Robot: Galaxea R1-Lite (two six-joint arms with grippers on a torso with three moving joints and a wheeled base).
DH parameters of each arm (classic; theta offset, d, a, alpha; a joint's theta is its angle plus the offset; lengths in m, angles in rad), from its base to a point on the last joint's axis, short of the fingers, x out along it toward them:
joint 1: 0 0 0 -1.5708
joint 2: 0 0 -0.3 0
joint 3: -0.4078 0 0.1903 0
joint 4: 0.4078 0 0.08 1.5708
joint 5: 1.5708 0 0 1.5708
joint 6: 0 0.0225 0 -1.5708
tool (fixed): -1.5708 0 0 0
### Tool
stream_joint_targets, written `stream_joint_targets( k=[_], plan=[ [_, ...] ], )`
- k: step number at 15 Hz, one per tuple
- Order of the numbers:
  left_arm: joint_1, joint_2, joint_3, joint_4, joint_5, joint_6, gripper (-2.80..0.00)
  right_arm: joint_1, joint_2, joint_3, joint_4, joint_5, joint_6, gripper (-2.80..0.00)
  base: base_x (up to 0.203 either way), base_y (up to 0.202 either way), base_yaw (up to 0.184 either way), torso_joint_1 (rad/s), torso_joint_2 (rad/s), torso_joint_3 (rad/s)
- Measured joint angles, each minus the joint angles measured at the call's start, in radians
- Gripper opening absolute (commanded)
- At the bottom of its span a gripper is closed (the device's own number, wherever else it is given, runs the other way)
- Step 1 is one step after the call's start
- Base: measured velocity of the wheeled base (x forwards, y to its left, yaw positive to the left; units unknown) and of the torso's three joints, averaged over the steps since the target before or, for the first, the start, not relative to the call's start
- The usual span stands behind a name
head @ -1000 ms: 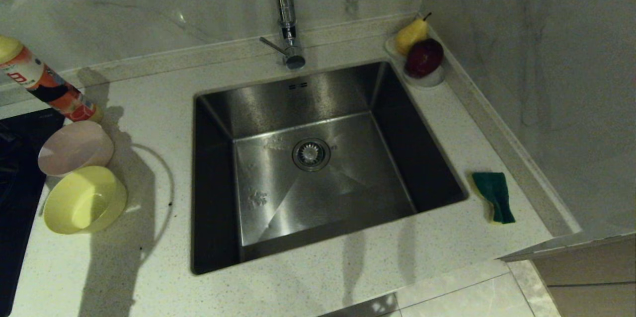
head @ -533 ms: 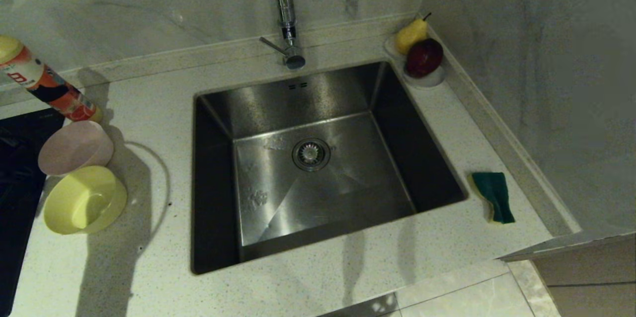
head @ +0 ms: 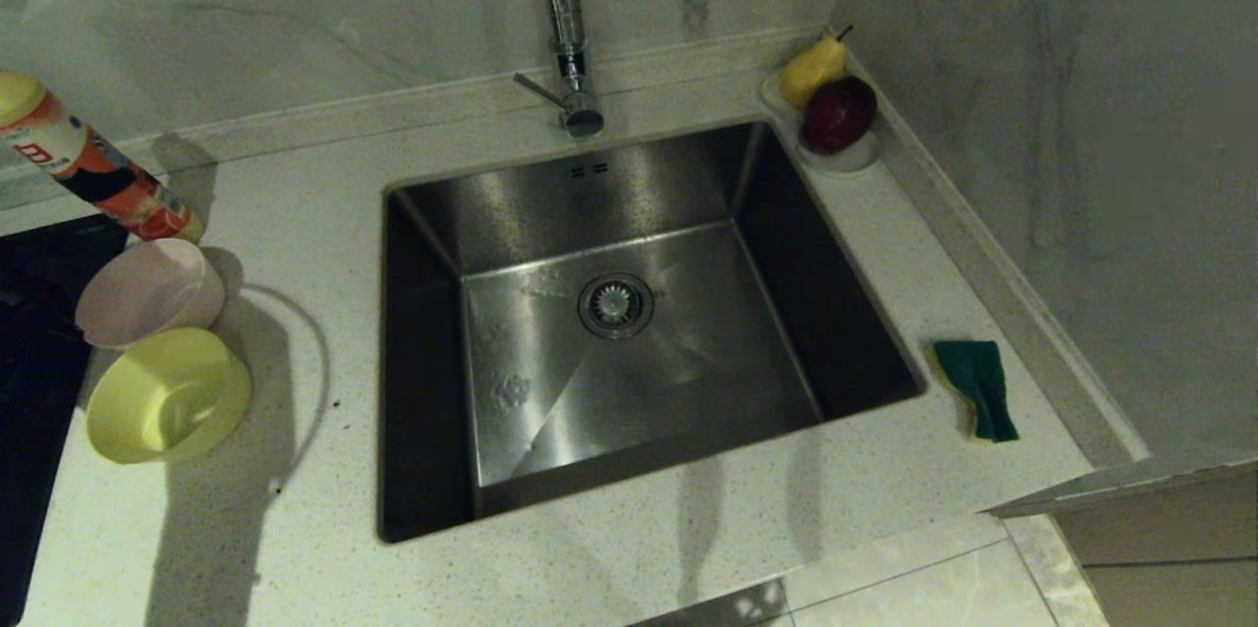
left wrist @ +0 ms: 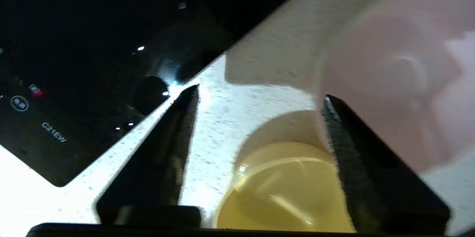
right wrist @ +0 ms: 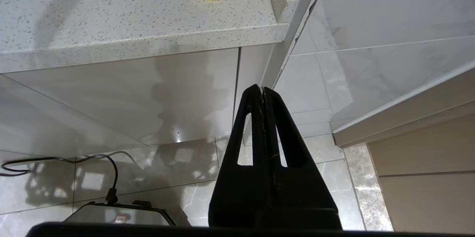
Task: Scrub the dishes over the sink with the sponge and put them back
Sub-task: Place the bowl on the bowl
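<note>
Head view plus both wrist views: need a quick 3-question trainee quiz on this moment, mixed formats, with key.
1. True or false: the green-and-yellow rectangular sponge lies inside the square stainless steel sink.
2. Multiple choice: the left gripper stands with open fingers above which things? A) the dark red apple and yellow pear B) the round pale pink plastic bowl and round yellow plastic bowl C) the chrome faucet
3. Fill in: the right gripper, held in front of the speckled white countertop, is ____.

Key: 1 false; 2 B; 3 shut.

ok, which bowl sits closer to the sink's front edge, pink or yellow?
The yellow bowl. It sits nearer the counter's front edge; the pink bowl is behind it, by the orange bottle.
</note>
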Motion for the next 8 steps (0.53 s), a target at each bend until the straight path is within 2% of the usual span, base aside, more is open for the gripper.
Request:
stream_joint_targets(
  k=[4, 8],
  plan=[
    [0.006, 0.021, 0.031, -0.006, -0.083, -0.006, 0.0, 0.0, 0.0, 0.0, 0.0, 0.0, 0.0, -2.8, 0.0, 0.0, 0.0, 0.0, 0.0, 0.0],
    [0.006, 0.034, 0.04, -0.01, -0.112, -0.024, 0.0, 0.0, 0.0, 0.0, 0.0, 0.0, 0.0, -2.8, 0.0, 0.0, 0.0, 0.0, 0.0, 0.0]
  ],
)
